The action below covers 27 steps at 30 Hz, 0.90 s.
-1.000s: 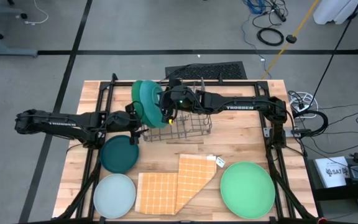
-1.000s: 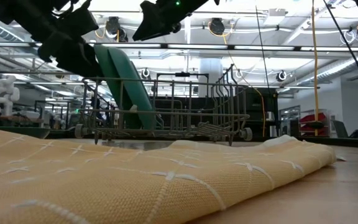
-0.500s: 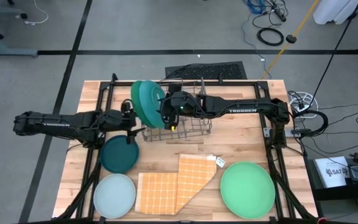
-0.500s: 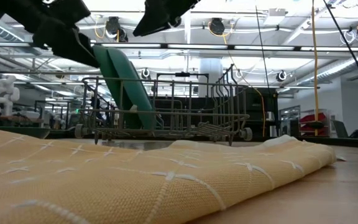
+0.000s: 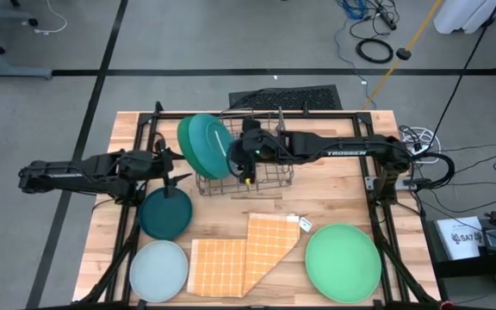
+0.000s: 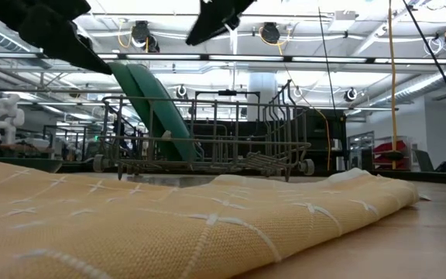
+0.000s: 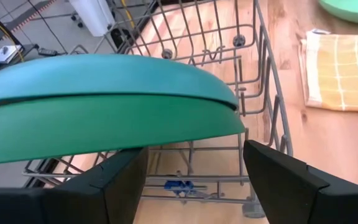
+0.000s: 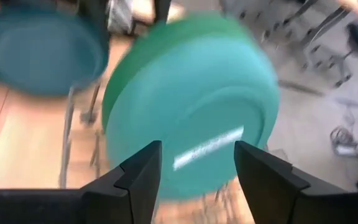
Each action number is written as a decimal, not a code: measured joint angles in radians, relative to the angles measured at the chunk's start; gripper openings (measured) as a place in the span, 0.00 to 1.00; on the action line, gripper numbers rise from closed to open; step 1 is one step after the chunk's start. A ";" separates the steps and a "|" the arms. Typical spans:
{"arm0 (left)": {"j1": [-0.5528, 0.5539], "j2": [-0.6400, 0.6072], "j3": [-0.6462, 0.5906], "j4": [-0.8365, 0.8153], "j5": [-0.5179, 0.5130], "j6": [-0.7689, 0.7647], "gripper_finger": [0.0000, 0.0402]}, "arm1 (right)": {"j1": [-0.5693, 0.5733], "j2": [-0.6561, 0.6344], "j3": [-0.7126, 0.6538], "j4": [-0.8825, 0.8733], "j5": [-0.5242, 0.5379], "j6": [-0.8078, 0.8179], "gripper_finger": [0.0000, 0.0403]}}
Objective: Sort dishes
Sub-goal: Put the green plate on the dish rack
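Teal-blue plate (image 5: 207,145) and deep green plate (image 5: 189,146) lean in rack's (image 5: 261,176) left end. My left gripper (image 5: 172,165) and right gripper (image 5: 236,160) flank them, both open, holding nothing. Checked cloth (image 5: 239,254) near table's front edge.

You have a pale wooden plank worktop (image 5: 334,194). On it, the grey wire rack (image 5: 261,176) sits far and central. The dark teal plate (image 5: 164,213) lies left of centre, with the pale blue plate (image 5: 158,270) near it at the near-left corner. The orange checked cloth (image 5: 241,252) lies near-centre, and the light green plate (image 5: 343,262) near-right.
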 joint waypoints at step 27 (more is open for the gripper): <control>0.018 0.211 0.002 0.441 0.030 0.016 0.68 | 0.080 -0.072 0.000 -0.182 0.054 0.079 0.48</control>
